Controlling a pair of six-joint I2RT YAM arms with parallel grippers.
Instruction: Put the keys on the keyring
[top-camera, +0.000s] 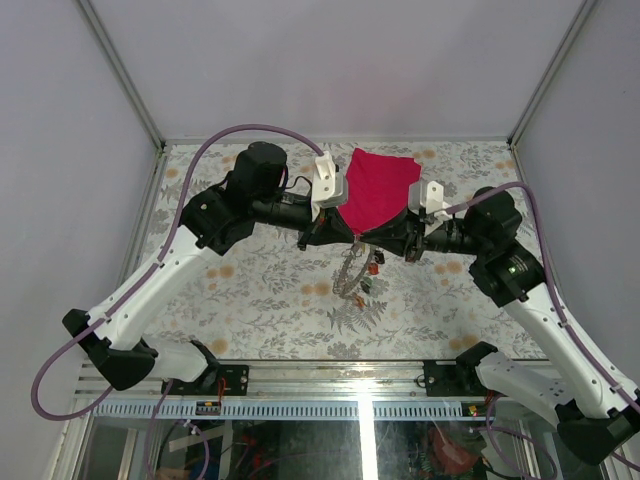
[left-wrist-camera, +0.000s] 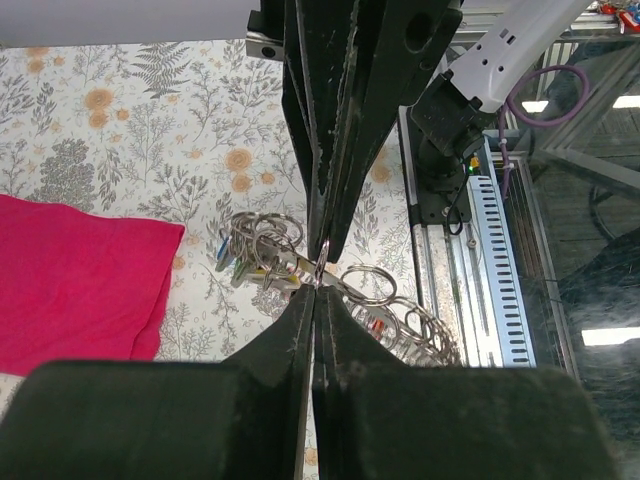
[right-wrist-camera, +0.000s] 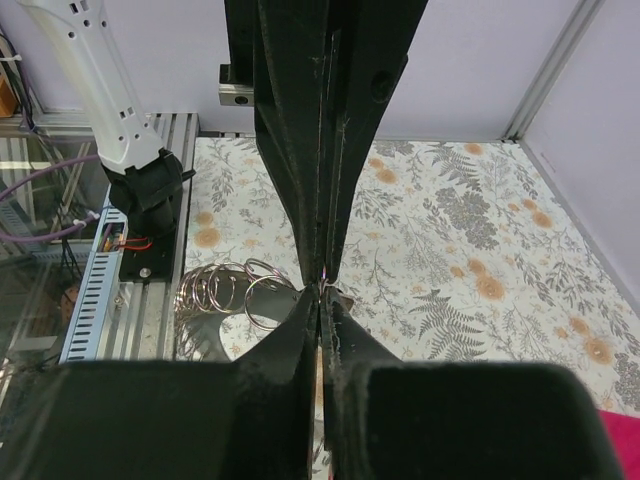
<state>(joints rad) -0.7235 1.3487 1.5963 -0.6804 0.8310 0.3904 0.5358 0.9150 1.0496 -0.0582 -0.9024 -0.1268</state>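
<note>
My two grippers meet tip to tip above the table's middle. The left gripper (top-camera: 349, 240) (left-wrist-camera: 318, 285) is shut on a thin edge of grey metal, which seems to be the keyring (left-wrist-camera: 322, 262) seen edge-on. The right gripper (top-camera: 373, 241) (right-wrist-camera: 323, 292) is shut on the same bunch from the other side. Below them hangs a cluster of small split rings (top-camera: 350, 272) (left-wrist-camera: 372, 287) (right-wrist-camera: 228, 290). The keys (left-wrist-camera: 240, 266), with blue, green and yellow heads, sit among the rings, and a red-orange one (top-camera: 372, 266) shows in the top view. The jaws hide how keys and ring join.
A red folded cloth (top-camera: 376, 188) (left-wrist-camera: 75, 282) lies on the flowered tabletop (top-camera: 260, 290) behind the grippers. The arm bases and a metal rail (top-camera: 330, 405) run along the near edge. Grey walls close the back and sides.
</note>
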